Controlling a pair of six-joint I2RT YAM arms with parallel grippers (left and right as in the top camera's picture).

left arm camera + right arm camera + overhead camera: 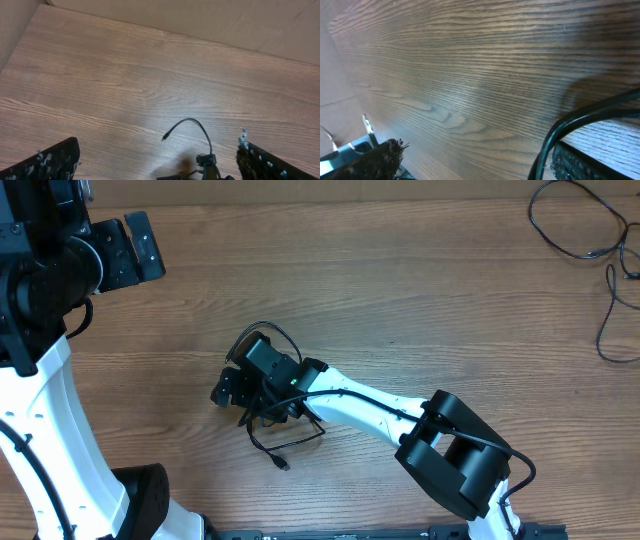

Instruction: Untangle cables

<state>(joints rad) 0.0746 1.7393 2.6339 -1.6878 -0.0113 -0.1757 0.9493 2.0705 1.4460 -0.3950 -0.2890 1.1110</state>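
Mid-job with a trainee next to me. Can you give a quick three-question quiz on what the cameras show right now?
1. True or false: the left gripper is working on the cable bunch in the middle of the overhead view.
2. Which gripper is over that bunch? A) left B) right C) both
3. Fill in: more loose cable lies in the top ___ corner of the overhead view.

Key
1. False: it hangs apart at the top left, jaws open.
2. B, the right gripper, jaws wide.
3. right
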